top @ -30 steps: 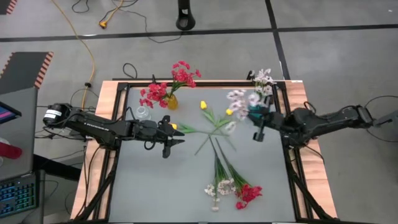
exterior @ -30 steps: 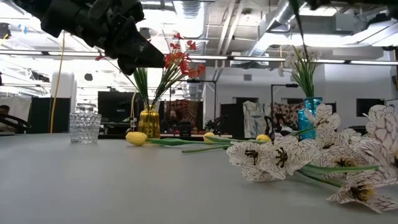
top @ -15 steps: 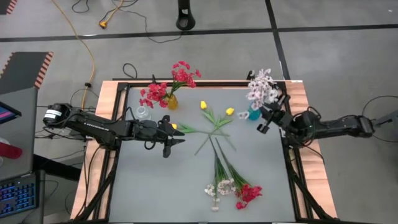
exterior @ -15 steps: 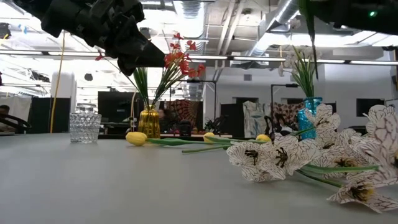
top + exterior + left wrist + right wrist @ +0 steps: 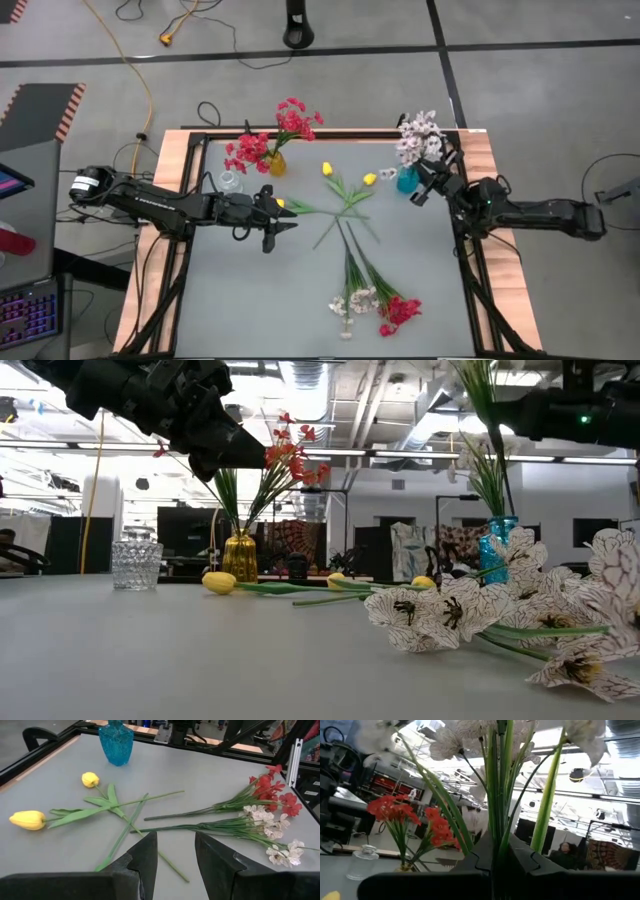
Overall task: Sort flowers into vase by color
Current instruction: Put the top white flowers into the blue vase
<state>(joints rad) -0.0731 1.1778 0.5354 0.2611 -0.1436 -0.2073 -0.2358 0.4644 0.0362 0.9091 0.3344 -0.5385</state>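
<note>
Nearest the table's front edge lie a red-pink blossom spray (image 5: 400, 311) and a small white-flowered spray (image 5: 352, 300), unsorted. Mid-table, the left gripper (image 5: 275, 222) hovers empty, fingers partly apart, beside two yellow tulip buds (image 5: 327, 169). Farthest back, the right gripper (image 5: 424, 192), clamped on a bunch of white blossom stems (image 5: 418, 139), holds it upright over the blue glass vase (image 5: 407, 181). The stem tips probably sit at the mouth; lowered off-centre, they could catch the rim and tip the vase.
</note>
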